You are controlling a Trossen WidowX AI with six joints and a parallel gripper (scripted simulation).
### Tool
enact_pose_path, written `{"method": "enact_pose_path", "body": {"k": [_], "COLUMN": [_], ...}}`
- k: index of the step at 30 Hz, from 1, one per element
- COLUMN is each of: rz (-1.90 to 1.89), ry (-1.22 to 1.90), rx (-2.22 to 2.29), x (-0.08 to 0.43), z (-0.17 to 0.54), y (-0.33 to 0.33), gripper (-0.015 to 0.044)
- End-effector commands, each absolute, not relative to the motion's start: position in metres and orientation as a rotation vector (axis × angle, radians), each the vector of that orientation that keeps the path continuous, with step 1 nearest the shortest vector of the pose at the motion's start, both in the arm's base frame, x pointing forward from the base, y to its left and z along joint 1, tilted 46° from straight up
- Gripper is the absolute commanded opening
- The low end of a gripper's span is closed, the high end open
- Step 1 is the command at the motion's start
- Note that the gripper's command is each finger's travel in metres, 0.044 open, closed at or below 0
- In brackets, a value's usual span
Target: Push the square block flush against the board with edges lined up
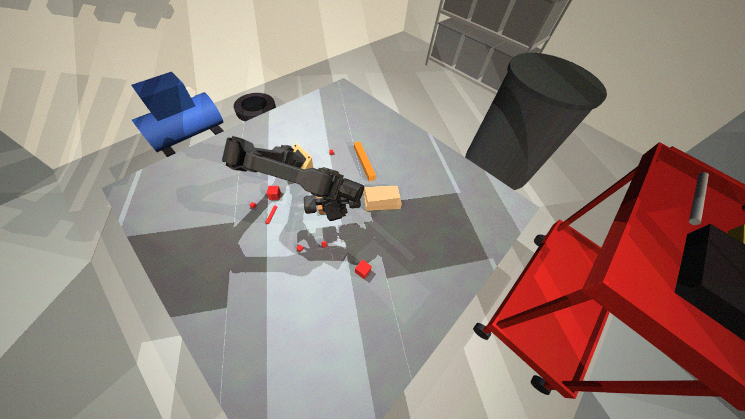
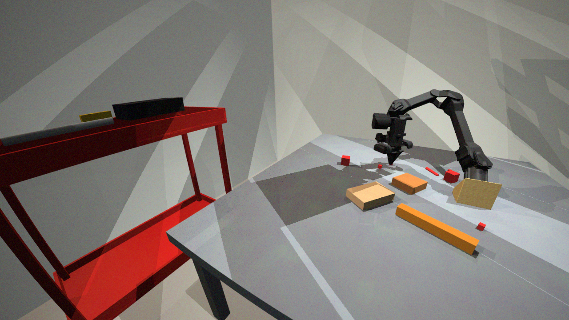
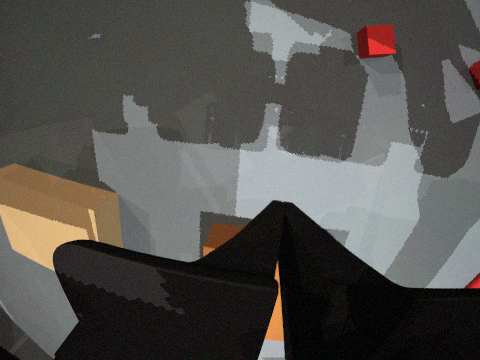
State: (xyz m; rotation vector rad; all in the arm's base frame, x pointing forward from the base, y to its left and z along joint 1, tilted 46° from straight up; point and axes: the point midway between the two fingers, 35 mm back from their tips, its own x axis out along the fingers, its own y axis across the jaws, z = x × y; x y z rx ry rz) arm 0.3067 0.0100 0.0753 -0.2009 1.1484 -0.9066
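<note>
My gripper [image 1: 336, 217] [image 2: 391, 163] [image 3: 280, 211] is shut, with nothing between the fingertips. It points down behind the orange-brown squarish block [image 1: 320, 209] [image 2: 409, 181] [image 3: 219, 238], a little apart from it in the exterior view. The arm hides most of that block in the top view and the fingers hide much of it in the wrist view. A pale tan block [image 1: 382, 195] [image 2: 370, 194] [image 3: 42, 229] lies flat nearby, apart from it. A long orange bar [image 1: 364, 161] [image 2: 435, 226], board-like, lies apart from both blocks.
A yellow wedge [image 2: 477, 193] stands by the arm's base. Larger red cubes [image 1: 273, 192] [image 1: 362, 269], several smaller ones, including one [image 1: 331, 152] [image 2: 481, 226] near the bar, and a red rod [image 1: 271, 214] [image 2: 432, 171] lie around the arm. A red cart stands beside the table.
</note>
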Motion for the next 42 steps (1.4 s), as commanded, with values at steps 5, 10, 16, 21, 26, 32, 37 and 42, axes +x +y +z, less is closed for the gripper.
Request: {"method": "enact_pose_path", "body": {"k": [5, 10, 16, 21, 26, 32, 37, 42], "rz": [-0.885, -0.910, -0.911, -0.913, -0.913, -0.912, -0.911, -0.910], "ry": [1.184, 1.170, 1.168, 1.166, 1.166, 1.167, 1.167, 1.167], "rx": [-0.192, -0.203, -0.203, -0.205, -0.205, -0.204, -0.203, -0.203], "x": [0.232, 0.171, 0.173, 0.174, 0.176, 0.179, 0.182, 0.185], "z": [0.012, -0.018, -0.039, -0.057, -0.056, -0.055, -0.054, -0.053], "y": [0.069, 0.082, 0.063, 0.042, 0.042, 0.042, 0.041, 0.041], "gripper": [0.0000, 0.0000, 0.0000, 0.0000, 0.0000, 0.0000, 0.0000, 0.0000]}}
